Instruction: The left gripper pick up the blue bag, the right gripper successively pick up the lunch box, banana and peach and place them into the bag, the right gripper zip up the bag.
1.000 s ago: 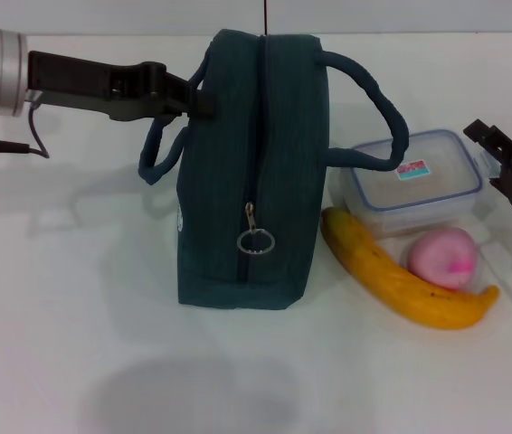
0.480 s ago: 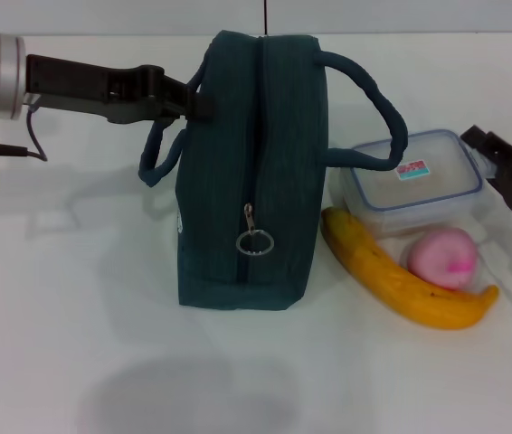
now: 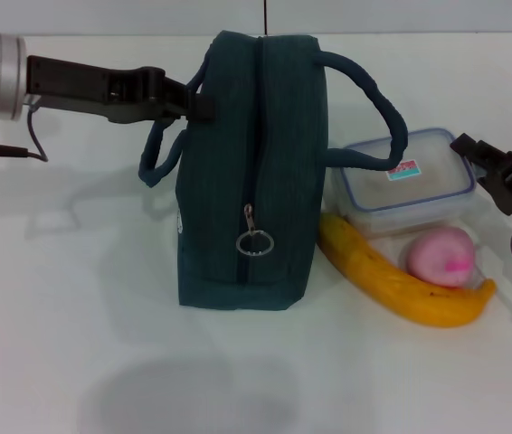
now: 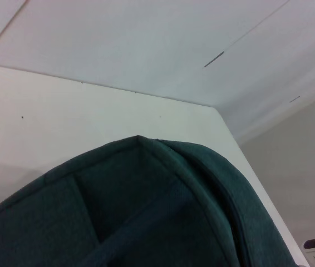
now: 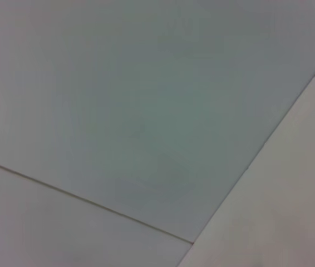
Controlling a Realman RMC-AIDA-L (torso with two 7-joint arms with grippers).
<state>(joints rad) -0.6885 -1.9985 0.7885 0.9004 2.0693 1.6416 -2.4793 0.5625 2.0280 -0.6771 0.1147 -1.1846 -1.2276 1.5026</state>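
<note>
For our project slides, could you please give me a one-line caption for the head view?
Left gripper at the upright blue bag; right gripper reaches the lunch box behind banana and peach.

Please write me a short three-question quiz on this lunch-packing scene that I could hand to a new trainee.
1. True or false: the zip on the blue bag is already fully closed.
2. Which item does the right gripper stand closest to: A) the banana, B) the lunch box, C) the peach?
3. Which part of the bag does the left gripper meet?

Key
1. False: the zip line looks open, with the ring pull hanging low on the side.
2. B: it is at the box's right end.
3. The bag's upper left side, beside the left handle.
</note>
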